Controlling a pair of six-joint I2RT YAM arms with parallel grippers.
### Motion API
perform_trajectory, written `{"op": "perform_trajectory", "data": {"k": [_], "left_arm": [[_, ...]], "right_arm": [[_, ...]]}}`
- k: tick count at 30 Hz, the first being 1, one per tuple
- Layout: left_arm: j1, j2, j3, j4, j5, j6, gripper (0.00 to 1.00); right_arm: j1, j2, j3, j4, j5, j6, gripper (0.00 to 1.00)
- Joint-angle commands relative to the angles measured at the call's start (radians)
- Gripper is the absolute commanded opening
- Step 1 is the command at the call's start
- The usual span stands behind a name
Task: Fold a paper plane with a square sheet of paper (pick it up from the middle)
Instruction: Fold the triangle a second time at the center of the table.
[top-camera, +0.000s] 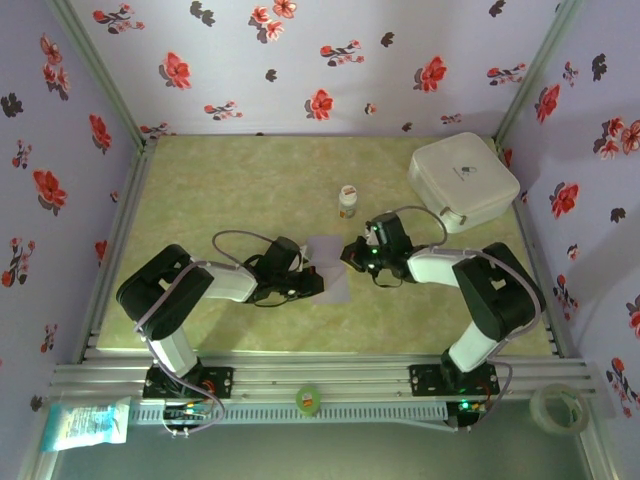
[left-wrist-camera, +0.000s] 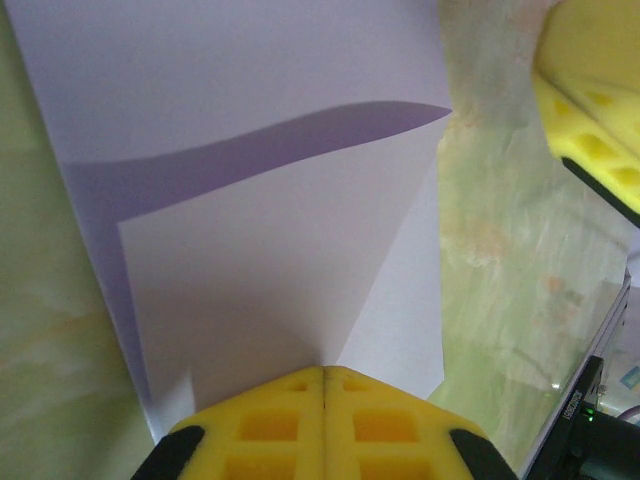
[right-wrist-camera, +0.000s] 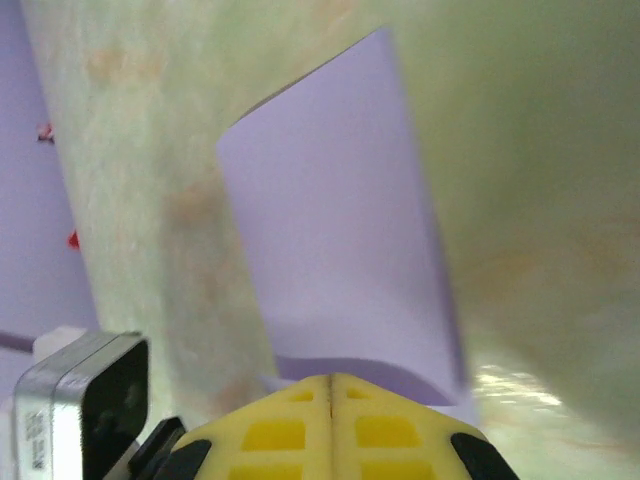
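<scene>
Thin, smooth lilac paper (top-camera: 330, 262) lies partly folded at mid-desk, one flap raised off the sheet. The left jaws, yellow and ribbed, are closed tight, pressing down on that flap. The right jaws are also closed, tips at the opposite edge; a pinch is unclear. The desk (top-camera: 230, 190) is marbled pale green, between lilac walls (top-camera: 300, 60) with red flowers.

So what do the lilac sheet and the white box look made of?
The sheet: apparently thin matte paper; it bends in a soft curve, casting a shadow. The box: probably smooth moulded plastic, given rounded corners and faint sheen.
</scene>
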Motion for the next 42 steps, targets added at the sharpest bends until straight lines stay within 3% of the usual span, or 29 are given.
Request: {"op": "perform_trajectory", "data": {"k": [1, 9, 19, 29, 36, 42], "left_arm": [[-0.005, 0.027, -0.039, -0.108, -0.052, 0.01, 0.0], [-0.005, 0.001, -0.032, -0.109, -0.044, 0.009, 0.0], [-0.006, -0.088, 0.081, -0.16, -0.015, 0.004, 0.0], [-0.024, 0.051, 0.23, -0.256, 0.013, 0.059, 0.0], [-0.035, 0.105, 0.202, -0.272, -0.029, 0.057, 0.0], [-0.049, 0.029, 0.084, -0.283, -0.049, 0.01, 0.01]], "right_arm": [[0.042, 0.032, 0.026, 0.001, -0.028, -0.023, 0.0], [0.018, 0.083, -0.006, -0.095, 0.085, -0.007, 0.0], [-0.012, 0.095, -0.023, -0.127, 0.085, -0.035, 0.0], [-0.012, 0.104, -0.016, -0.123, 0.078, -0.03, 0.0], [-0.012, 0.109, -0.016, -0.13, 0.077, -0.031, 0.0], [-0.012, 0.105, -0.016, -0.136, 0.088, -0.03, 0.0]]}}
